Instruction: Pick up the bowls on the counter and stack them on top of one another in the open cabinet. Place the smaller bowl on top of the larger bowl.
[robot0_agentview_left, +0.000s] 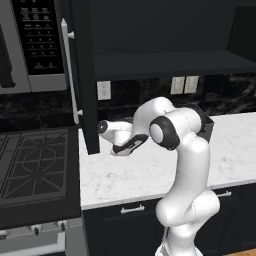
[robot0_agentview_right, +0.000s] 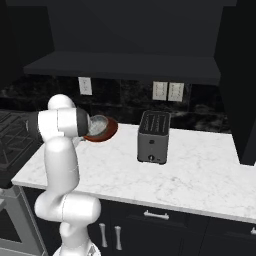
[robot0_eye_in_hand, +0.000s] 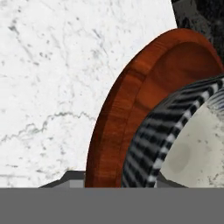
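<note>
The smaller bowl (robot0_eye_in_hand: 192, 148), grey-speckled with a pale inside, sits nested in the larger bowl (robot0_eye_in_hand: 131, 109), reddish-brown and glossy. The pair stands on the white marble counter (robot0_eye_in_hand: 52, 78) near the back wall. From the right base the smaller bowl (robot0_agentview_right: 98, 123) and larger bowl (robot0_agentview_right: 108, 132) peek out just past my arm's elbow. My gripper (robot0_eye_in_hand: 117, 181) is right over their near rims. Only slivers of its fingertips (robot0_eye_in_hand: 72, 177) show, one outside the red rim and one inside the grey bowl. The open cabinet (robot0_agentview_left: 165, 62), with its dark shelf, hangs above, door (robot0_agentview_left: 85, 80) swung out.
A dark toaster (robot0_agentview_right: 153, 137) stands on the counter to the right of the bowls. The black stovetop (robot0_agentview_left: 35, 165) lies left of the counter, with the microwave (robot0_agentview_left: 30, 45) above it. The cabinet door hangs close to my forearm.
</note>
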